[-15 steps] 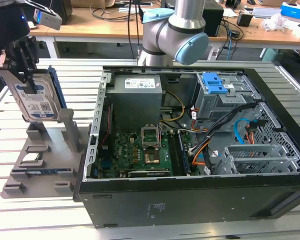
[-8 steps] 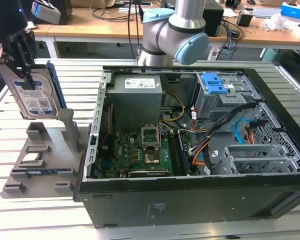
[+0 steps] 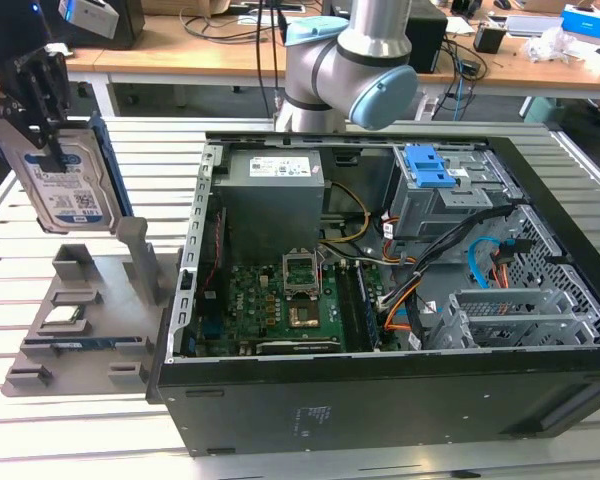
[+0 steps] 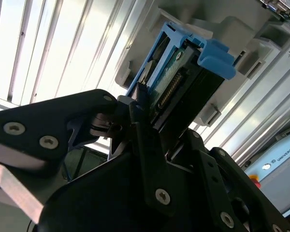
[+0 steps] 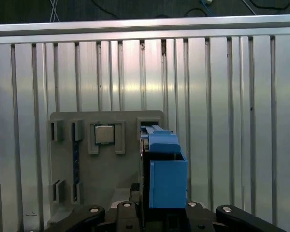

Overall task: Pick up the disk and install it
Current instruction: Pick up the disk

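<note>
One gripper (image 3: 48, 140) clamping flat silver disk (image 3: 75, 200), blue plastic frame (image 5: 168, 183), seemingly above grey rack (image 3: 90, 362)

Silver, blue-framed disk (image 3: 68, 195) with white-and-blue label hangs upright in mid-air, ten o'clock in the exterior view

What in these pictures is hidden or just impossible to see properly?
Exterior view: the gripper covers the top edge of the disk; the arm is cut off by the picture's top edge.
Second wrist view: the disk shows edge-on, its label hidden.
First wrist view: the disk blocks part of the gray holder behind it.
</note>
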Robot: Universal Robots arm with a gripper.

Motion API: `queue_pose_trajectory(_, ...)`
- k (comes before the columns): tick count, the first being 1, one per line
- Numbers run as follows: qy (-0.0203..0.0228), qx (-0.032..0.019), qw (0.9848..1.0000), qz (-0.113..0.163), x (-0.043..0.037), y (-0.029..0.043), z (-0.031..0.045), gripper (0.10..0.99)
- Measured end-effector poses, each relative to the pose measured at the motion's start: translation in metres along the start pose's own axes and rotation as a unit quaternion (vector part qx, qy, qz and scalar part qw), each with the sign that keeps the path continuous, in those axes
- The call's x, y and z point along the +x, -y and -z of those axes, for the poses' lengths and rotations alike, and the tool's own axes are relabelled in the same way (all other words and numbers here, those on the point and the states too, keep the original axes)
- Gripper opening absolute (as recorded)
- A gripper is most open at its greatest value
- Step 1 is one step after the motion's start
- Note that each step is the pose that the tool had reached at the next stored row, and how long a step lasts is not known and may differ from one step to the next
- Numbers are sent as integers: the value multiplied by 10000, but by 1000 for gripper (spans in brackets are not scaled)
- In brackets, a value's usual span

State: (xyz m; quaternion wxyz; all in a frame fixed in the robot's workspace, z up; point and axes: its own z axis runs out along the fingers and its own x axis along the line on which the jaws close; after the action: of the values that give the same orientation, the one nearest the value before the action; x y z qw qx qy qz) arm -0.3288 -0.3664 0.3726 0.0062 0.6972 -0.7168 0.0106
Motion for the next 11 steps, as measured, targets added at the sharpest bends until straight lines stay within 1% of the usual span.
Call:
queue_pose_trajectory(2, 0, 0, 10000, 0, 1, 0, 36, 353)
queue_pose_trajectory(11, 0, 0, 10000, 0, 3, 1, 139, 353)
